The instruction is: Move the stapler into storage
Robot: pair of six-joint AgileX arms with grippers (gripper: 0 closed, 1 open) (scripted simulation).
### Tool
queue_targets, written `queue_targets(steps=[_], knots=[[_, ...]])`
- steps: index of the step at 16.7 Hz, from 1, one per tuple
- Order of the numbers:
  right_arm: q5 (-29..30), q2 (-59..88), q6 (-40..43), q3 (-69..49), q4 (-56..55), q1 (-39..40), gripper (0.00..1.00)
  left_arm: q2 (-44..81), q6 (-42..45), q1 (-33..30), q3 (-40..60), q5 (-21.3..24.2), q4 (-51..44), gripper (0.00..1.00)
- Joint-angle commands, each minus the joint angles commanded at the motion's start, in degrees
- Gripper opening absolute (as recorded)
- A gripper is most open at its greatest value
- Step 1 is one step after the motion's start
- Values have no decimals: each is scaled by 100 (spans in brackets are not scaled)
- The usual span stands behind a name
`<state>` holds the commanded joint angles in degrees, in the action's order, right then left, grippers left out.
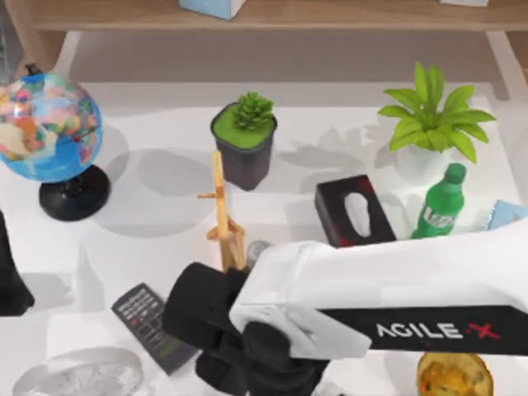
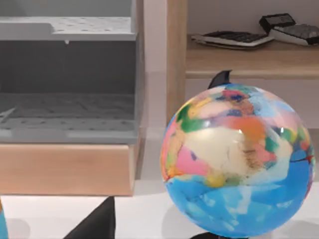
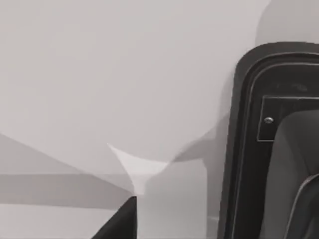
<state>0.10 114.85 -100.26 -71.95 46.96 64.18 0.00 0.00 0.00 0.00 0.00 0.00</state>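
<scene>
**Right arm lowered over the stapler, near front edge of table**

The right arm (image 1: 388, 297) reached in from the table's right side, its dark wrist and the right gripper (image 1: 247, 363) low at the front centre, between the remote control (image 1: 153, 326) and the amber object (image 1: 454, 375). The right wrist view showed the stapler (image 3: 279, 149), a black body with a rounded end and a grey rim line, lying on the white table (image 3: 99, 74) close beneath the camera. Whether the pincer was open or closed, or held anything, could not be told. A sound grasp would probably require centring across the stapler's narrow width and closing squarely before lifting clear of the wooden stand (image 1: 223, 214). The left arm (image 1: 10, 272) sat parked at the table's left edge, beside the globe (image 1: 45, 128).
</scene>
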Motion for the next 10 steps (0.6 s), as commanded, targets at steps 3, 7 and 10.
queue_targets(steps=[3,7,10], knots=[[0,0,0,0,0,0,47,0,0,0,0,0,0,100],[0,0,0,0,0,0,17,0,0,0,0,0,0,100],[0,0,0,0,0,0,0,0,0,0,0,0,0,100]])
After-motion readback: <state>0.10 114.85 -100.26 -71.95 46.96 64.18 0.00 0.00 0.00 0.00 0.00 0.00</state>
